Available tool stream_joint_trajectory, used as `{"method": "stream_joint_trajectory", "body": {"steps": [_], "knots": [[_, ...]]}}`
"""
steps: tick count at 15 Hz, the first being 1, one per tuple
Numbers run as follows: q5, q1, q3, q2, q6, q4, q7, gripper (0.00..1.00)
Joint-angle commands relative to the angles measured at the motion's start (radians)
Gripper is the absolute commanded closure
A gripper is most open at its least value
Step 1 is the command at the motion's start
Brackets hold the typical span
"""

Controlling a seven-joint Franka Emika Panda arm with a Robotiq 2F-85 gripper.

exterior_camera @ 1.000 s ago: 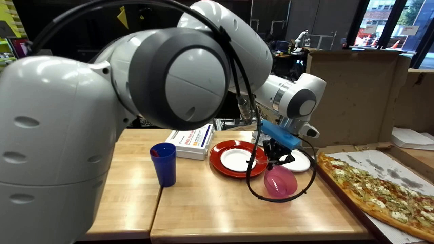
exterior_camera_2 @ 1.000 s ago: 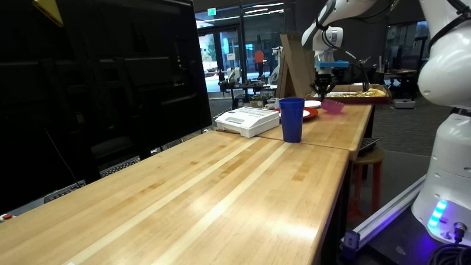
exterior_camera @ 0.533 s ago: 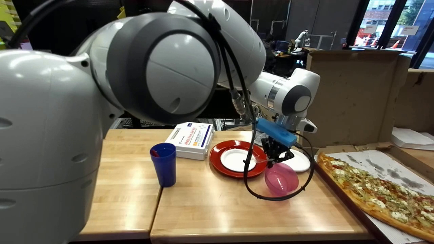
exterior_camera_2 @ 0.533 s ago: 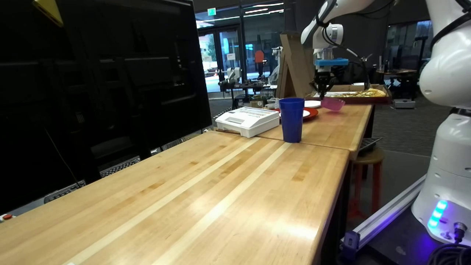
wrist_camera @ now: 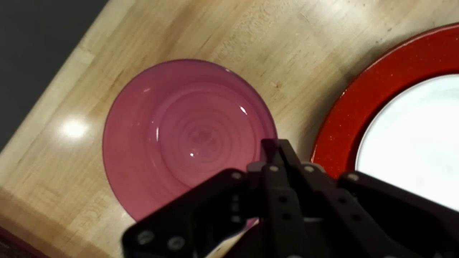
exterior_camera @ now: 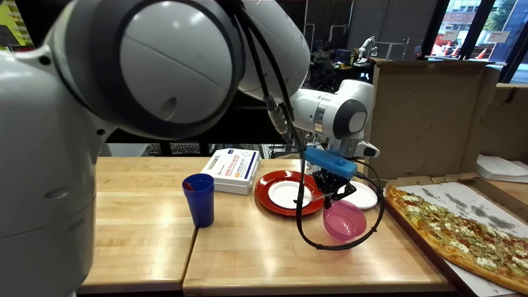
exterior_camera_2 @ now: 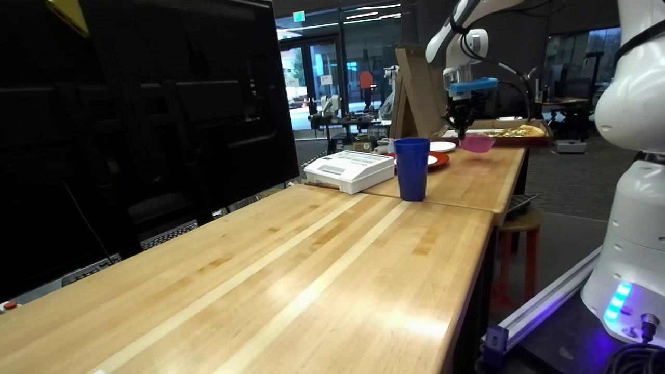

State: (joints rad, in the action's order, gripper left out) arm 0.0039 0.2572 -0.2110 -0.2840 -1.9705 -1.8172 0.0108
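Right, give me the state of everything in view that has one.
Pink bowl, empty, seemingly off the table
Gripper, shut on the pink bowl's rim
Blue cup, upright, something red inside
First-aid box, closed
Pizza box, open
Pizza, apparently part gone
Red plate, face up, white plate on it
Other white plate, face up, partly hidden
Robot's base lights, lit blue

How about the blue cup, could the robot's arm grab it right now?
Probably not: the gripper is shut on the pink bowl at its rim, leaving no free grip for the blue cup.
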Motion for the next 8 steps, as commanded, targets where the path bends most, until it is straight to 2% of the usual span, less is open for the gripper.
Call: {"method": "stream_joint_trajectory", "body": {"steps": [1,8], "knots": [[-0.081,-0.028,-0.004,0.102,-0.032,-0.137,-0.006,0.99],[-0.183,-0.056,0.008,0.211,-0.075,-0.317,-0.003,0.99]]}}
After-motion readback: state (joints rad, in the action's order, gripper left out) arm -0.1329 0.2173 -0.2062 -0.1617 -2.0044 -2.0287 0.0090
